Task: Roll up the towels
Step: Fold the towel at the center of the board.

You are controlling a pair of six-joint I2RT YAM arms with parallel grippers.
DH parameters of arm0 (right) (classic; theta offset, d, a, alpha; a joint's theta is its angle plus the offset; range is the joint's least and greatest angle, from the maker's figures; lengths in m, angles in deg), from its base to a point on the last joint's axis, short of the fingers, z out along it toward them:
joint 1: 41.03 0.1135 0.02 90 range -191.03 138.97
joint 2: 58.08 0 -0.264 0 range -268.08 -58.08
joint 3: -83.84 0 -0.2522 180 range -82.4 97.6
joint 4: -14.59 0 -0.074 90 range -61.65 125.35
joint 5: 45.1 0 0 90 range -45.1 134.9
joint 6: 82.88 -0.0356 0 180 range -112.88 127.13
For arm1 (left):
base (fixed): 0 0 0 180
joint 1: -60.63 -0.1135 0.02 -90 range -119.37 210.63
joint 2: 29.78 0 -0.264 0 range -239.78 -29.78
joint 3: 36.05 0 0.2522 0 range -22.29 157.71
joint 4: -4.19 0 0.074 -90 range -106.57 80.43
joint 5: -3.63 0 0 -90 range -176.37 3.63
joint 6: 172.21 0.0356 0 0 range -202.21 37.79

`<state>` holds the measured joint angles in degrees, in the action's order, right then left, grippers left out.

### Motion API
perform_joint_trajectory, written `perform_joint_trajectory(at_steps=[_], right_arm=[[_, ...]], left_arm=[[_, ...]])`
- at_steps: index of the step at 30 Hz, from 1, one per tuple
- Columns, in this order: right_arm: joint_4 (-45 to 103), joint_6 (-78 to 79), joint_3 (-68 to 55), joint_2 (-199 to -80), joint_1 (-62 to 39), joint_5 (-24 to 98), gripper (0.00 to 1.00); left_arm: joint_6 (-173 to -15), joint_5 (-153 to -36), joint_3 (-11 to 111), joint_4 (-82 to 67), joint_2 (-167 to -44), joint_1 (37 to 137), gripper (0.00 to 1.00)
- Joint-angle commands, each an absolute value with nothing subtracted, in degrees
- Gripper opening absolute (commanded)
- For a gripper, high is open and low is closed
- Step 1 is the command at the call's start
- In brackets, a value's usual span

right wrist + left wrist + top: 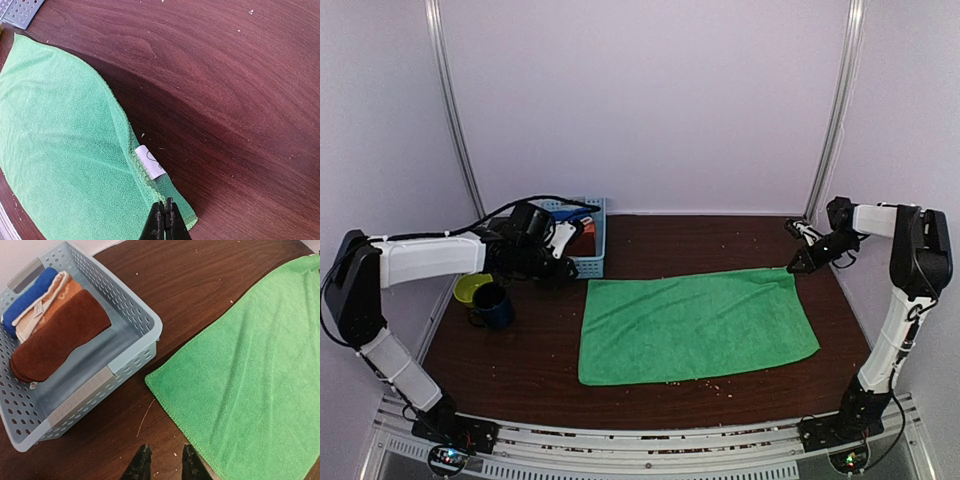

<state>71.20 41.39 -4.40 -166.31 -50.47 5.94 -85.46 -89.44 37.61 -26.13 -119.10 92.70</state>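
On the dark table (720, 240), the green towel (695, 325) lies flat, right gripper (163, 204) pinching its corner, left gripper (165, 447) narrowly parted.

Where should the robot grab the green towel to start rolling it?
Pinch the green towel at its far right corner, by the white tag, coming down from the right side. It lies spread flat on the table, so only a thin hemmed corner can be lifted.

Pale lilac walls (640, 100), two metal corner rails (455, 120), dark wood tabletop (700, 240), crumb-specked
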Motion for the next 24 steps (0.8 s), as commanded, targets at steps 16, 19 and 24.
perform_joint_trajectory(at_steps=[16, 19, 24], right_arm=[[70.15, 40.31, -4.08, -167.28, -50.88, 5.09, 0.00], [70.12, 40.26, -4.09, -167.59, -50.88, 5.00, 0.00], [70.03, 40.09, -4.00, -167.81, -50.88, 4.86, 0.00]], left_arm=[[-101.93, -86.27, 38.78, -5.69, -137.50, 92.11, 0.40], [-102.75, -85.36, 38.19, -3.63, -138.28, 92.13, 0.40], [-102.49, -85.71, 39.27, -2.61, -140.60, 92.15, 0.36]])
